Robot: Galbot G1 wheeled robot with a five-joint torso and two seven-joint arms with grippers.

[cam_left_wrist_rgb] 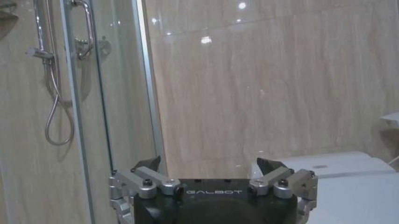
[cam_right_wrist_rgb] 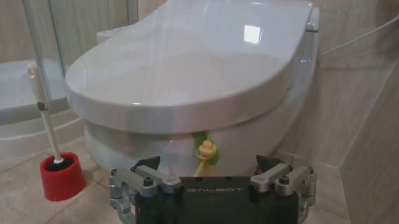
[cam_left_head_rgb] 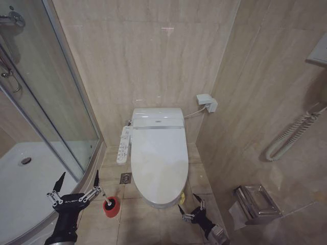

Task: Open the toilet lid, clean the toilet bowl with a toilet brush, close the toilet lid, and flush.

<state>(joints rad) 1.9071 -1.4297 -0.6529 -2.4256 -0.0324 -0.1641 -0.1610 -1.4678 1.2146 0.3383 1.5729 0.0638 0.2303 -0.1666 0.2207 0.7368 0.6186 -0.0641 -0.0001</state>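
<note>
The smart toilet sits against the back wall with the toilet lid (cam_left_head_rgb: 159, 161) fully down, so the toilet bowl underneath is hidden and nothing of the task looks done yet. To the robot's left stands the glass shower enclosure (cam_left_head_rgb: 48, 102), and its curved base crowds the floor where the left arm works. The left gripper (cam_left_head_rgb: 76, 185) hovers well above the floor near that base, fingers spread wide apart, higher than the red holder cup (cam_left_head_rgb: 111, 206) that carries the toilet brush (cam_right_wrist_rgb: 42, 109), whose slim white handle stands upright. The right gripper (cam_left_head_rgb: 190, 205) sits low at the front right corner of the toilet, fingers apart, facing the yellow-green tag (cam_right_wrist_rgb: 204, 150) that hangs under the lid's front edge. The main risk, as I judge it, lies at that tag: it is small and soft, and a pinch that misses or slips would leave the glossy lid shut or let it drop back. A second risk is the light cup tipping if the left fingers brush the handle off-centre, or the arm knocking the glass.
</note>
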